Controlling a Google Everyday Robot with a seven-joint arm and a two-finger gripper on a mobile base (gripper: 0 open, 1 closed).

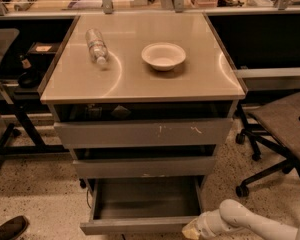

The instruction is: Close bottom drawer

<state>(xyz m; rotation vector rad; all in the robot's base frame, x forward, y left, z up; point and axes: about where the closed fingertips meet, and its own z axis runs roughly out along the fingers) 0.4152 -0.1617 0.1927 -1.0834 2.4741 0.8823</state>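
Speckled floor (35,184), glossy cabinet top (140,84) — gripper (191,230) beside bottom drawer (135,227)

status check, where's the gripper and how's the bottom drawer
Gripper low, at the right front corner of the bottom drawer. Drawer pulled well out, not yet closed. Chair off to the right, apart from it.

Grey bottom drawer (140,227), plain front, with a cream-white gripper (192,230) at its right corner. The top drawer (140,133) is grey, white-scratched; white bowl (163,55), beige tabletop (140,83), speckled floor (35,194).
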